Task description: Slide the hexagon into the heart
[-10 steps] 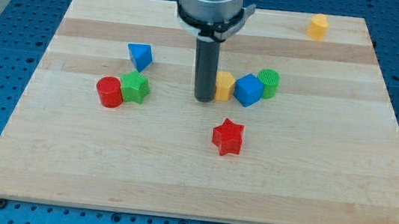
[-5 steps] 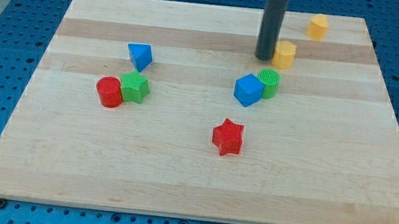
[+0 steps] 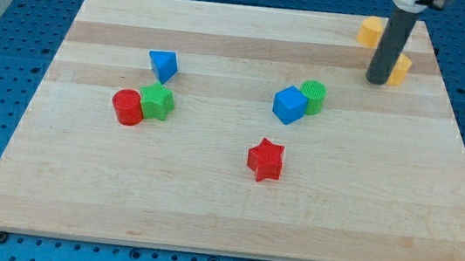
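My tip [image 3: 378, 80] rests on the board near the view's top right. A yellow block [image 3: 401, 70] sits touching the rod on its right side and is partly hidden by it, so I cannot make out its shape. A second yellow block [image 3: 369, 30], the heart, lies just above and left of the rod, close to the board's top edge. A small gap separates the two yellow blocks.
A blue cube [image 3: 289, 104] touches a green cylinder [image 3: 313, 97] below and left of the tip. A red star [image 3: 265, 160] lies mid-board. A blue triangle [image 3: 163, 65], a red cylinder [image 3: 127, 106] and a green star [image 3: 158, 102] are at the left. The wooden board [image 3: 225, 42] ends just right of the tip.
The rod has swept from mid-board up and to the right, pushing the yellow block away from the blue cube to near the other yellow block. The other blocks have not moved.
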Tool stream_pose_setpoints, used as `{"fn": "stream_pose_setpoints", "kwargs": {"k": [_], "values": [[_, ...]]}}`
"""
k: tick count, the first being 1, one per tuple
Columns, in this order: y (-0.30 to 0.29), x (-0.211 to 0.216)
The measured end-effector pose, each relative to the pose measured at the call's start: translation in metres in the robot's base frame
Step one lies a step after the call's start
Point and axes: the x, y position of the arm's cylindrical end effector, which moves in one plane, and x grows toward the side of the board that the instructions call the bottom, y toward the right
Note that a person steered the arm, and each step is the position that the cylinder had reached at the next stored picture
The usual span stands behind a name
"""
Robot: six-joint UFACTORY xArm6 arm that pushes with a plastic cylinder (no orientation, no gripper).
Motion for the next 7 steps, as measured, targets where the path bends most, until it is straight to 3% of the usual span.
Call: {"fn": "stream_pose_setpoints", "kwargs": {"k": [2,5,7], "values": [[0.034,0.01],[0.033,-0.05],[0.033,-0.054]]}}
